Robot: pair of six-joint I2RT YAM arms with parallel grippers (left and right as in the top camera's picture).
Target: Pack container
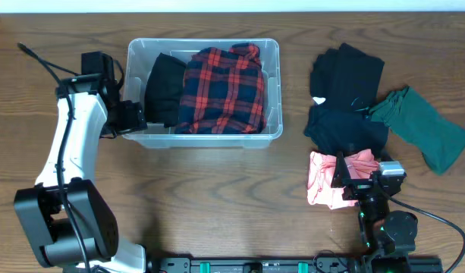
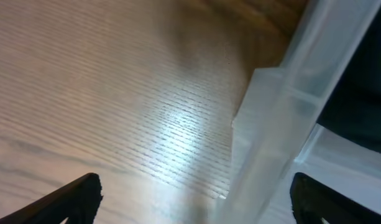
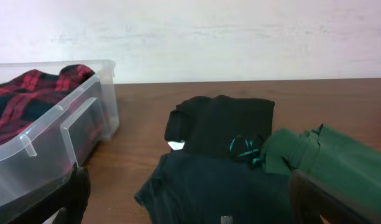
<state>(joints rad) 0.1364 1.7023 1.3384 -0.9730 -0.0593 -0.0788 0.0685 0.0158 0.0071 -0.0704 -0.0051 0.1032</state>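
The clear plastic container stands at the back middle of the table, holding a red and navy plaid shirt and a black garment. My left gripper is open, its fingers straddling the container's left front corner wall. My right gripper is open and empty above a pink garment, facing a dark navy garment. A black garment and a green garment lie to the right. The container also shows at the left of the right wrist view.
A black cable runs along my left arm. The black garment and green garment lie ahead of my right gripper. A pale wall stands behind the table.
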